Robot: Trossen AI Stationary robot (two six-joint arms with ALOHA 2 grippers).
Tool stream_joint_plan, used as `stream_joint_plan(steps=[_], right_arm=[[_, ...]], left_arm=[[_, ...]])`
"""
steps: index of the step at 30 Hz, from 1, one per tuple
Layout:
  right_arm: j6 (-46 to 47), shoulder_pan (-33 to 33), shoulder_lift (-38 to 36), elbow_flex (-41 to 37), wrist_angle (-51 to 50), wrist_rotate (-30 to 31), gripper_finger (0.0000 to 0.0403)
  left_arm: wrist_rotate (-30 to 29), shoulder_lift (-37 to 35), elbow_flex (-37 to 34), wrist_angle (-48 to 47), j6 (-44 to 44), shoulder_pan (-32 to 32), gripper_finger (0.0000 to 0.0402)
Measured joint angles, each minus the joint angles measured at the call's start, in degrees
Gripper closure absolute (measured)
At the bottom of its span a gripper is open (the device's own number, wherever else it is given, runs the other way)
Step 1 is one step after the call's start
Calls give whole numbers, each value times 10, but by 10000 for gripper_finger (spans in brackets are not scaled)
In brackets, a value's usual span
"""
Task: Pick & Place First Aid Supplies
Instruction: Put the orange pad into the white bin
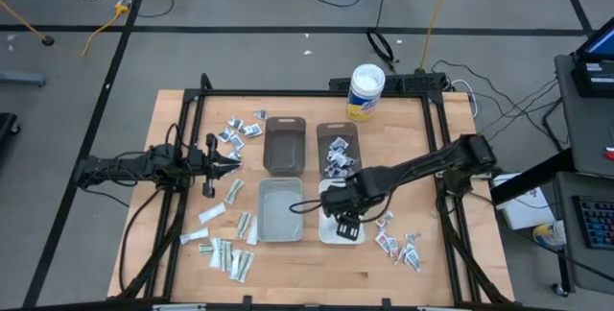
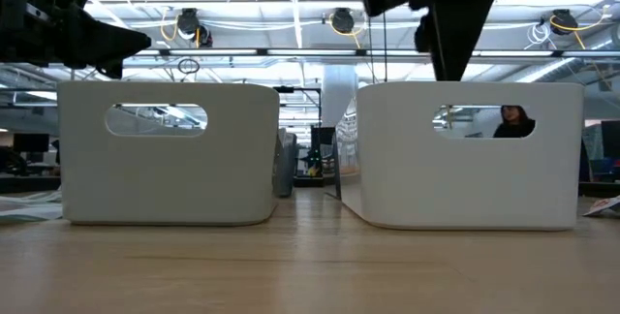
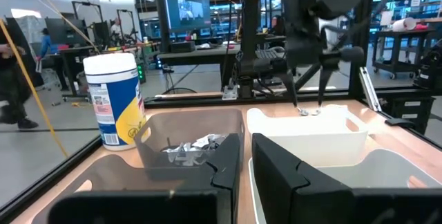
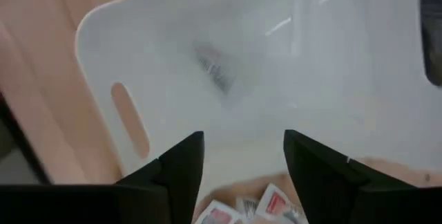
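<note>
The right gripper (image 1: pixel 347 223) is hanging over the white bin (image 1: pixel 329 235) at the front right of the four-bin cluster, its two dark fingers (image 4: pixel 181 165) standing apart with nothing between them; in the right wrist view a small packet (image 4: pixel 215 70) is showing blurred inside that bin. The left gripper (image 1: pixel 233 156) is waiting at the left side of the table, level with the brown bin (image 1: pixel 284 145), and its fingers are nearly together. First aid supplies are lying in several places: a scatter of small packets (image 1: pixel 240 131) behind the left gripper, longer pale strips (image 1: pixel 228 250) at the front left beside the grey bin (image 1: pixel 279 209), red-marked packets (image 1: pixel 398 244) on the bare wood just right of the white bin, and a heap of silver packets (image 1: pixel 337 154) in the rear right brown bin (image 1: pixel 337 130). A white tub with a yellow label (image 1: pixel 366 92) is standing at the table's back edge.
</note>
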Motion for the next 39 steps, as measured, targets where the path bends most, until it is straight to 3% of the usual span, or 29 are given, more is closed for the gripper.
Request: stream_joint_plan(steps=[7, 18, 32, 39], right_arm=[[68, 8, -69, -20, -38, 28, 215], [152, 25, -157, -144, -35, 25, 216], [289, 168, -267, -276, -39, -36, 222], [307, 224, -299, -310, -40, -38, 223]], left_arm=[[0, 0, 0, 0, 0, 0, 355], [0, 0, 0, 0, 0, 0, 355], [0, 0, 0, 0, 0, 0, 355], [0, 0, 0, 0, 0, 0, 355]])
